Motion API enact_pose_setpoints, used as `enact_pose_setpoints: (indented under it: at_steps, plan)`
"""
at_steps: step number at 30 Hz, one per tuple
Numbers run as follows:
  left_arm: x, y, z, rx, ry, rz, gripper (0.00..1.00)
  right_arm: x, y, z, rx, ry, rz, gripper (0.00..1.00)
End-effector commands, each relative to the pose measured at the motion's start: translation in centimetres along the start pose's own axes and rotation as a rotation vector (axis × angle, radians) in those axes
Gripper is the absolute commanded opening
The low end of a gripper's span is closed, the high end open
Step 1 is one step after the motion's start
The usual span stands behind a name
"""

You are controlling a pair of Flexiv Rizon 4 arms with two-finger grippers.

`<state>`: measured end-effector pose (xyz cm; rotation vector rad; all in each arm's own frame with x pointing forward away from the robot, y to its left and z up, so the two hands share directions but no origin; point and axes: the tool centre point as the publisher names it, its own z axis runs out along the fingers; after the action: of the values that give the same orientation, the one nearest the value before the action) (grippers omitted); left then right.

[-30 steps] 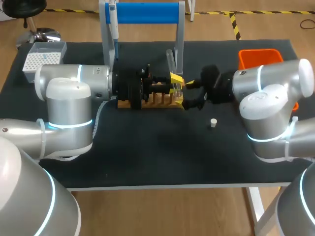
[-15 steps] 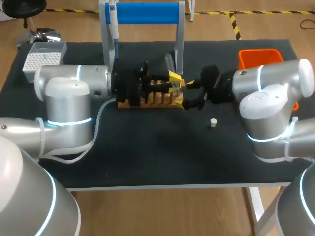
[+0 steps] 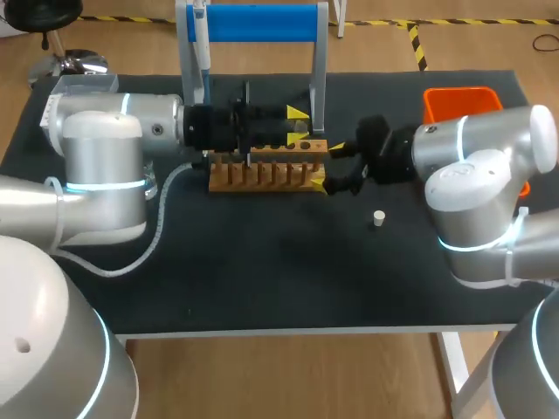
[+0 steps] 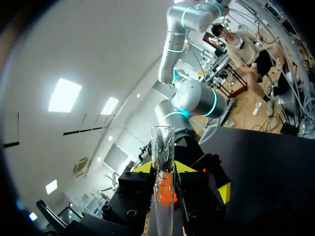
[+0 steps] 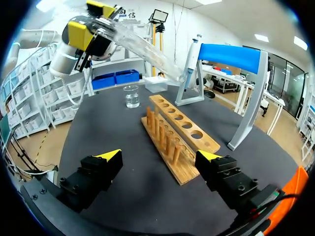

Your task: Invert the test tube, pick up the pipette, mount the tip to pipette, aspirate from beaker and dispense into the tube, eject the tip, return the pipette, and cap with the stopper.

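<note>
Glass test tube (image 4: 162, 142) pinched in left tool (image 4: 163, 169) above the wooden rack (image 3: 266, 166) near the surface's far edge, right tool (image 3: 327, 166) wide open and empty at the rack's end; I'd rotate slowly, then lower straight into a hole.

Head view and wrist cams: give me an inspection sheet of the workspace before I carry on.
Surface: black table, no spill seen.
Job's things: test tube held tilted, clear of the wooden rack; pipette hanging on the blue stand; beaker beyond the rack; stopper loose on the table; tip box partly behind the left arm; orange bin.
Clutter: nothing seen.
Grippers: left gripper shut on the test tube; right gripper open, empty, at the rack's end.
Cables: white cable hanging in a loop from the left arm.
Surroundings: nothing seen reaching over the table.
</note>
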<state>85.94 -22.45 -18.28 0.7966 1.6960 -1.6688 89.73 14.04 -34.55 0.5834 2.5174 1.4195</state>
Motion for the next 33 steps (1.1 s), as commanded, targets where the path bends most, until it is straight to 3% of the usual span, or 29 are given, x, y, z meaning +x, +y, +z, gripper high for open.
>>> enact_pose_setpoints:
  at_steps: [1, 6, 8, 33]
  plan:
    - [-1.2, 0.5, 0.7, 0.018, 0.031, -0.251, 0.0, 0.0, -0.1, -0.1, -0.002, 0.0, 0.0, 1.0]
    - [-1.6, 0.7, 1.3, -0.014, 0.062, -0.346, 0.0, 0.0, -0.1, -0.1, -0.002, 0.0, 0.0, 1.0]
    - [-1.9, 0.7, 1.2, -0.055, 0.065, -0.33, 0.0, 0.0, -0.1, -0.1, -0.002, 0.0, 0.0, 1.0]
    - [-2.3, 1.0, 0.9, -0.036, 0.064, -0.36, 0.0, 0.0, -0.1, -0.1, -0.002, 0.0, 0.0, 1.0]
